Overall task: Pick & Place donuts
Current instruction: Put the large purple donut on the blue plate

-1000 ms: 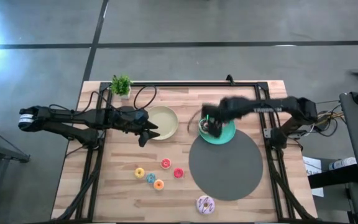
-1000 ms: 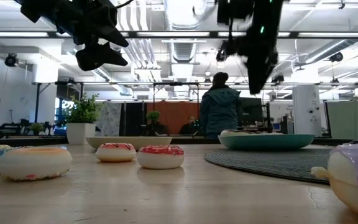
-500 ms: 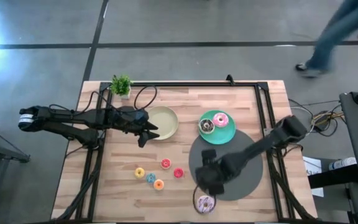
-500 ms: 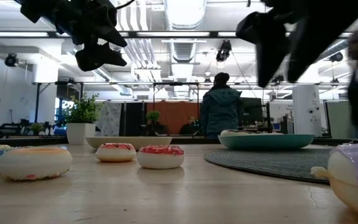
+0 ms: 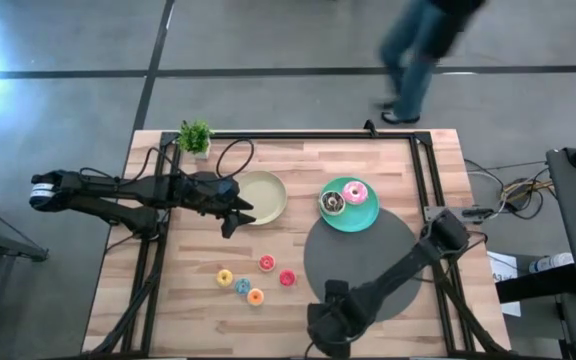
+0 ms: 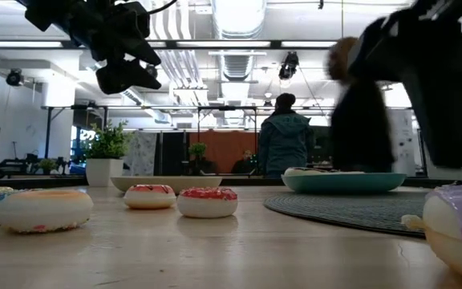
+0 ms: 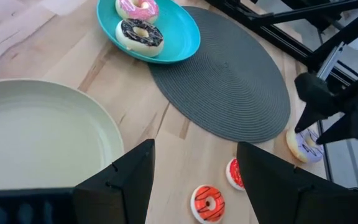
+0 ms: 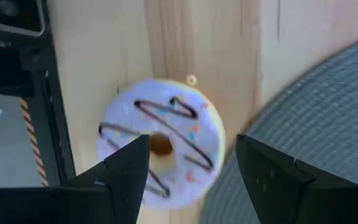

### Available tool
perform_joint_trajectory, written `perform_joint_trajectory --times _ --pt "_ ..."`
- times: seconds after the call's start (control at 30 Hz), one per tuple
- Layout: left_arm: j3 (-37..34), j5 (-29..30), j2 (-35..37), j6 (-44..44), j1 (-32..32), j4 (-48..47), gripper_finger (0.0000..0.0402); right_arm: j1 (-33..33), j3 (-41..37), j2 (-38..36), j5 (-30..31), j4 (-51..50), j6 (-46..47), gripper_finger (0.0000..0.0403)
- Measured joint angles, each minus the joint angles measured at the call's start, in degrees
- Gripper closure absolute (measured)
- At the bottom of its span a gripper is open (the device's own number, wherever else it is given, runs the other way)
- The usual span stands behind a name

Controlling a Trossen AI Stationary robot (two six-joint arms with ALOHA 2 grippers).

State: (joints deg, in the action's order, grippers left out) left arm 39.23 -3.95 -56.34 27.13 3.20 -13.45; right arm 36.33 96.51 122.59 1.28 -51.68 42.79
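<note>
My right gripper [image 8: 191, 180] is open and hangs over the lilac drizzled donut [image 8: 160, 149] at the table's near edge, one finger over its middle and the other just past its edge, apart from it. In the high view the right gripper [image 5: 326, 335] hides that donut. The pink donut [image 5: 355, 192] and the brown donut [image 5: 332, 203] lie on the teal plate [image 5: 366, 218]. The small donuts lie flat on the wood: yellow [image 5: 225, 277], blue [image 5: 242, 286], orange [image 5: 256, 296] and two red [image 5: 266, 263], [image 5: 287, 278]. My left gripper [image 5: 236, 215] is open and waits in the air beside the beige plate [image 5: 261, 195].
A round grey mat [image 5: 363, 265] lies between the teal plate and the near edge, under my right arm. A small potted plant [image 5: 195, 136] stands at the far left corner. Black frame rails [image 5: 423, 190] run along the table's sides. A person [image 5: 418, 50] walks past beyond the far edge.
My right arm has swung fast from over the teal plate, across the grey mat, toward the table's near edge, and now stands over the lilac donut. A person has walked past behind the table toward the left.
</note>
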Motion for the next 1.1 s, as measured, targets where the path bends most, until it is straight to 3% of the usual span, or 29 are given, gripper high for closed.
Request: perform_joint_trajectory --times 0.43,0.7,0.87,1.0,1.1 --pt "-0.13 -0.24 0.00 1.21 0.00 -0.46 0.0200 1.12 -0.42 1.23 -0.04 -0.61 3.39 0.0201" --pt "-0.13 -0.28 0.00 1.55 0.00 -0.44 0.0200 0.29 -3.12 1.23 -0.19 0.60 3.75 0.0261" --pt "-0.13 -0.31 0.00 1.60 0.00 -0.44 0.0200 -0.32 -5.31 0.98 -3.99 2.19 5.52 0.0307" --pt "-0.15 -0.31 0.00 1.62 0.00 -0.39 0.0200 -0.20 -4.15 -1.45 1.50 -1.29 8.73 0.0344" --pt "-0.16 -0.31 0.00 1.60 0.00 -0.24 0.0200 -0.45 -3.24 -6.10 9.07 -11.15 18.67 0.0369"
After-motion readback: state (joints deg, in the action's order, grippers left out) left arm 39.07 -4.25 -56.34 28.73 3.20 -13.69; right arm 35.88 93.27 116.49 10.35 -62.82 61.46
